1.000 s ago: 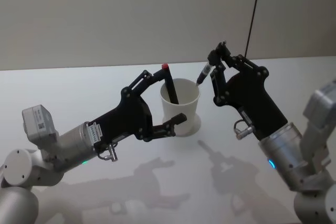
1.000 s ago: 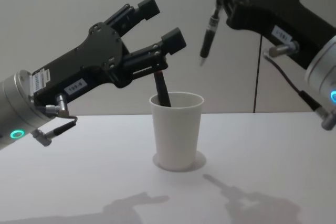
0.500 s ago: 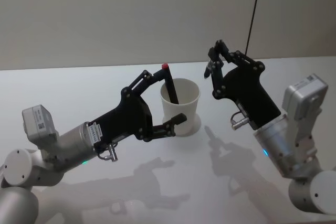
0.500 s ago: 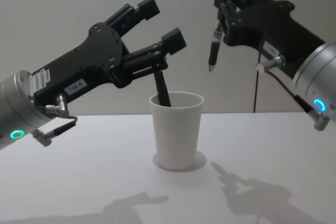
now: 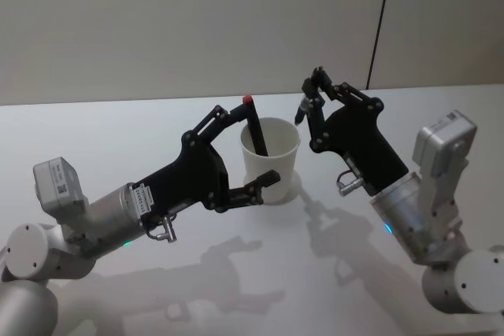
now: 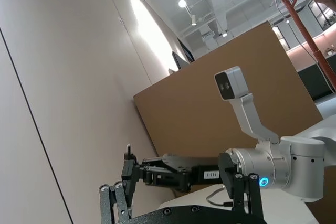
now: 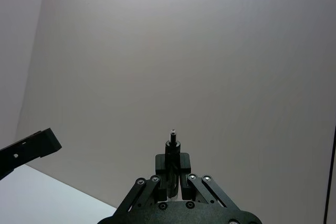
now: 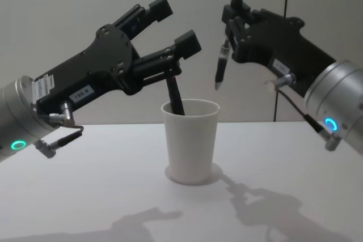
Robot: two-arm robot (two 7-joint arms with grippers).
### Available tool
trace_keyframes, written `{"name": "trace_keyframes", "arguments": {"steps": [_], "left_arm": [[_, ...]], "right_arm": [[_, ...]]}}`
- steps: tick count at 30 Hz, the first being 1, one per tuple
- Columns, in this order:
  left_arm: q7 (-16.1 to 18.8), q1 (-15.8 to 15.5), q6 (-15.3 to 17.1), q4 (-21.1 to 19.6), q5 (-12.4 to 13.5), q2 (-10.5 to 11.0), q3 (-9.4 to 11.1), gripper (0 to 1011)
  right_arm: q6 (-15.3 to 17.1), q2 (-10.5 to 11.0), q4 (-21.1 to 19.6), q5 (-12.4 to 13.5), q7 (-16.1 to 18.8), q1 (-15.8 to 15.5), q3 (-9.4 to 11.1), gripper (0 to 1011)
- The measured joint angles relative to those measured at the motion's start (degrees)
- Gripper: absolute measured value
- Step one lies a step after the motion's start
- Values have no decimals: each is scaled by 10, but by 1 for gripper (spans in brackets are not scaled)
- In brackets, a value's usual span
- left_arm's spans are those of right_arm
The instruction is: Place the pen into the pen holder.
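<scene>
The pen holder [image 5: 271,161] [image 8: 190,147] is a white paper cup standing mid-table. A dark pen with a red end [image 5: 253,127] [image 8: 174,96] leans inside it. My left gripper [image 5: 256,144] [image 8: 173,24] is open, both fingers higher than the cup's top, touching neither cup nor pen. My right gripper [image 5: 309,98] [image 8: 231,22] [image 7: 171,165] is shut on a second dark pen [image 5: 302,108] [image 8: 220,66] [image 7: 172,148], held almost upright, tip down, a little above the cup's right rim.
The white table [image 5: 157,127] [image 8: 295,157] runs back to a plain wall. The left wrist view catches my right gripper [image 6: 137,173] with its pen farther off. A left finger [image 7: 27,150] edges into the right wrist view.
My right gripper has carried its pen leftwards, closer to the cup, and the arm has swung in behind it. The left arm and the pen in the cup have stayed still.
</scene>
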Motion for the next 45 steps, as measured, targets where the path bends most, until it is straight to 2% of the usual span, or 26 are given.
{"name": "trace_keyframes", "arguments": {"steps": [10, 13, 14, 21, 24, 26, 27, 28, 31, 34, 37, 41, 45], "left_arm": [[0, 0, 0, 0, 0, 0, 0, 1000], [0, 0, 0, 0, 0, 0, 0, 1000], [0, 0, 0, 0, 0, 0, 0, 1000], [0, 0, 0, 0, 0, 0, 0, 1000], [0, 0, 0, 0, 0, 0, 0, 1000], [0, 0, 0, 0, 0, 0, 0, 1000], [0, 0, 0, 0, 0, 0, 0, 1000], [0, 0, 0, 0, 0, 0, 0, 1000], [0, 0, 0, 0, 0, 0, 0, 1000], [0, 0, 0, 0, 0, 0, 0, 1000], [0, 0, 0, 0, 0, 0, 0, 1000], [0, 0, 0, 0, 0, 0, 0, 1000], [0, 0, 0, 0, 0, 0, 0, 1000]], "right_arm": [[-6, -20, 59, 21, 23, 32, -4, 130], [-9, -26, 79, 24, 27, 44, -4, 157], [-11, -29, 89, 25, 29, 49, -5, 213], [-19, -39, 121, 31, 32, 67, -5, 386], [-23, -42, 129, 32, 33, 72, -6, 524], [-24, -43, 133, 33, 34, 74, -6, 556], [-25, -44, 136, 33, 34, 75, -6, 626], [-25, -45, 138, 34, 35, 76, -6, 626], [-27, -46, 141, 35, 35, 78, -6, 745], [-28, -47, 142, 36, 36, 79, -6, 804], [-29, -48, 144, 37, 36, 80, -7, 928], [-31, -49, 145, 38, 37, 81, -7, 1001], [-31, -49, 146, 38, 37, 81, -7, 1001]]}}
